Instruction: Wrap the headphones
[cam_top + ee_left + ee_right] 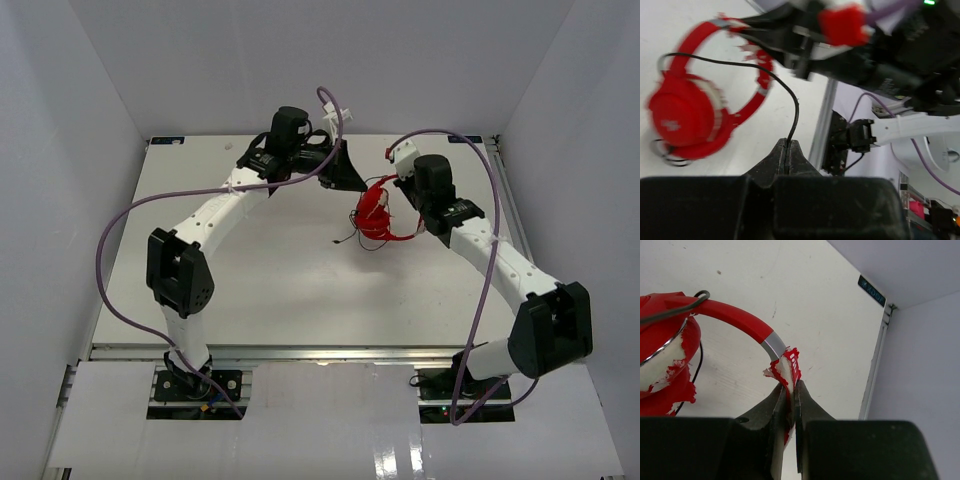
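Bright red over-ear headphones [378, 215] with a flaking red-and-white headband [742, 320]: right of centre, held up over the white desk [280, 290], toward the far side, between the two arms. Can't tell if the cups touch the desk. Headband's peeling padded end is clamped in the right tool [790, 390], jaws narrow on it. One round red ear cup [660, 355] sits left of that grip. Thin black cable [786, 92] arcs from the ear cup side down into the left tool [788, 150], pinched tight on it. A loose stretch of cable trails on the desk left of the cups. Left wrist view is blurred.
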Controlling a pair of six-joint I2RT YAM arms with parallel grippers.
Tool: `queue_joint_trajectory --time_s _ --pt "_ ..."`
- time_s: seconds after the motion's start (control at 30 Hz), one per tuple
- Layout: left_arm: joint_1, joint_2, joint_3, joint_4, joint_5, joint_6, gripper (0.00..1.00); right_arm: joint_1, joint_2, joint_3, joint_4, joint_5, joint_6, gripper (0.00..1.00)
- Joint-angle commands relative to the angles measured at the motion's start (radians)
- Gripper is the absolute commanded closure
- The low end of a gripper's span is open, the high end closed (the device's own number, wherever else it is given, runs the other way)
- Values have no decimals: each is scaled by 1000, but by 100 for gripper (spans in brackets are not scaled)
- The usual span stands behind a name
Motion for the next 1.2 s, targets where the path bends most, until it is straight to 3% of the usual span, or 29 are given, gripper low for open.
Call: queue_joint_trajectory --time_s 0.0,0.17,0.27,0.4,0.63,0.83,0.97,1.17 --pt "-103 -78 8 26 55 -96 100 6 67 122 101 100 229 92" --pt "-192 -100 -81 112 60 -185 100 1 159 260 25 99 421 92" --pt "-209 -170 -252 228 22 -229 100 -66 190 351 -35 -12 572 92" --pt "-209 -256 -421 349 -8 -280 100 -182 225 424 -110 -289 784 92" --pt "-215 -239 -550 484 -20 -296 100 -318 228 444 -107 -642 960 92" --pt "-196 -149 -559 502 -15 -254 100 -458 213 406 67 -1089 1142 92" --pt "-137 -131 -567 515 -5 -211 100 -490 170 344 232 -1330 1170 92" --pt "-34 -180 -560 508 42 -131 100 -515 85 288 245 -1401 980 92"
